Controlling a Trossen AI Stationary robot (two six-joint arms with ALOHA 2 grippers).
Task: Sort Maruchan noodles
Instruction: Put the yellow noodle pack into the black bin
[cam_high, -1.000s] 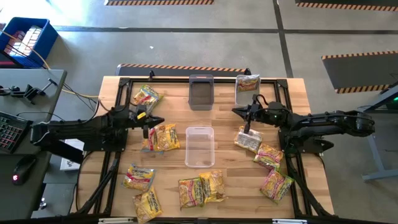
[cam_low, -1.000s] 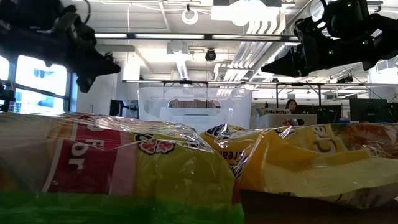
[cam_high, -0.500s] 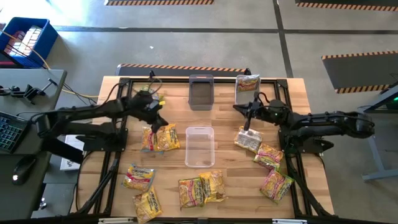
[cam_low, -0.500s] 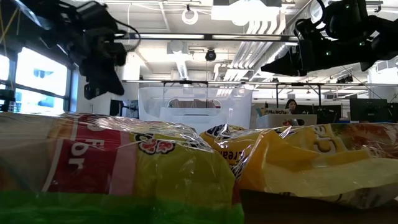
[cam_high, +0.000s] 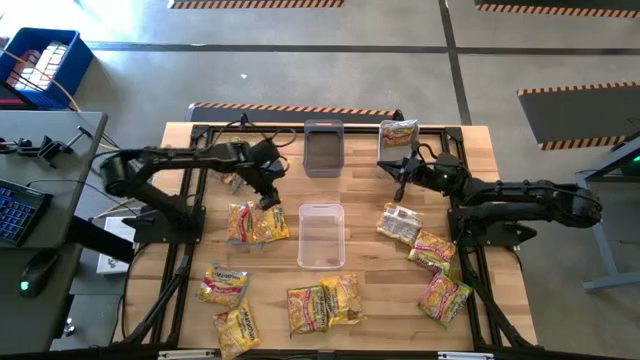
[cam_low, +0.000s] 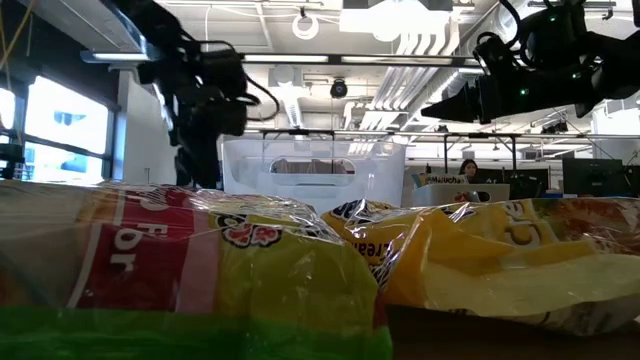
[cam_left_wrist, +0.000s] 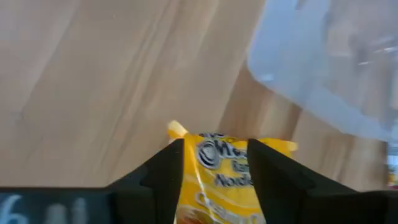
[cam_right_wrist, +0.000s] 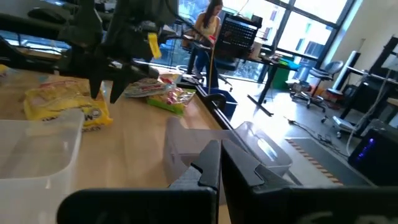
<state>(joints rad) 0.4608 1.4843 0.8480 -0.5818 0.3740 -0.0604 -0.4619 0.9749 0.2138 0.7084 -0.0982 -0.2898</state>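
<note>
Maruchan noodle packets lie scattered on the wooden table. Two yellow ones (cam_high: 258, 222) rest flat left of the clear bin (cam_high: 321, 235). My left gripper (cam_left_wrist: 214, 163) is tipped steeply down just above them, open, its fingers on either side of a yellow packet (cam_left_wrist: 221, 177) and clear of it in the left wrist view (cam_right_wrist: 62, 102). My right gripper (cam_high: 400, 170) hangs level and shut over the far right of the table, above a silvery packet (cam_high: 400, 224). Nothing is between its fingers (cam_right_wrist: 217, 168).
A grey bin (cam_high: 323, 147) and a bin holding one packet (cam_high: 398, 142) stand at the far edge. A red-and-green packet (cam_high: 235, 155) lies far left. More packets lie near left (cam_high: 222, 285), near middle (cam_high: 325, 303) and near right (cam_high: 443, 297). Black frame rails run along both table sides.
My left gripper has swung toward the table's right, from level to pointing steeply down over the yellow packets, and its fingers have opened. My right gripper has drawn a little toward the far edge, still shut. No packet has moved.
</note>
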